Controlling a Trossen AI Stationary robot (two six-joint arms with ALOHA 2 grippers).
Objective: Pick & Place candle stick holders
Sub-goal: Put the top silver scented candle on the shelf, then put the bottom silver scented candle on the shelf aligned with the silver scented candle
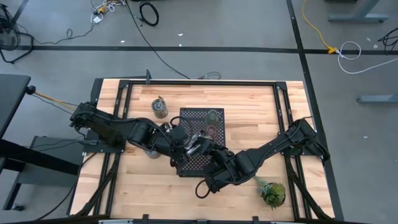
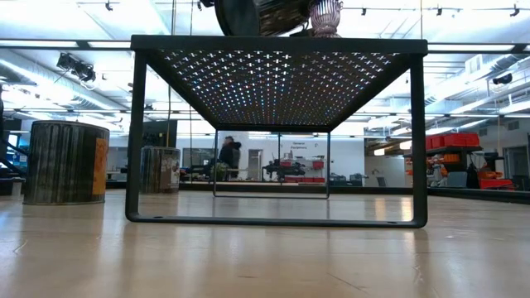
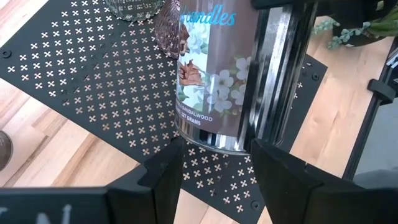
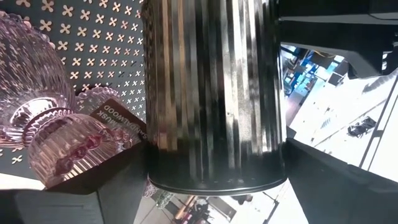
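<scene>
A silvery ribbed metal holder with a flowered label [image 3: 214, 81] is held tipped on its side over the black perforated tray [image 1: 186, 165]; it also shows in the right wrist view [image 4: 211, 93]. My left gripper [image 3: 214, 155] and my right gripper [image 4: 214, 186] are both at it from opposite sides, meeting near the tray's middle [image 1: 198, 147]. Two pinkish-brown glass holders [image 4: 28, 74] [image 4: 74, 146] stand on the tray right beside it. The pale green glass holder [image 1: 214, 116] stands on the tray's far part. Two more silvery holders stand on the table left of the tray [image 1: 160, 109] [image 1: 151, 152]. My left gripper has its two fingers half open by the silvery holder, near the base [image 3: 186, 134]. It comes slanting down from the table's left. The holder is tipped on its side. My right gripper has the same holder between its two fingers, on the ribbed wall [image 4: 155, 143] away from the label. It comes from the table's right and near side. The fingers [image 4: 317, 174] lie across the holder, which is tipped on its side.
A leafy green sprig [image 1: 272, 191] lies on the table near the front right. The tray stands on legs, raised above the tabletop [image 2: 277, 124]. Bare wood lies to the right of the tray and along the near edge.
</scene>
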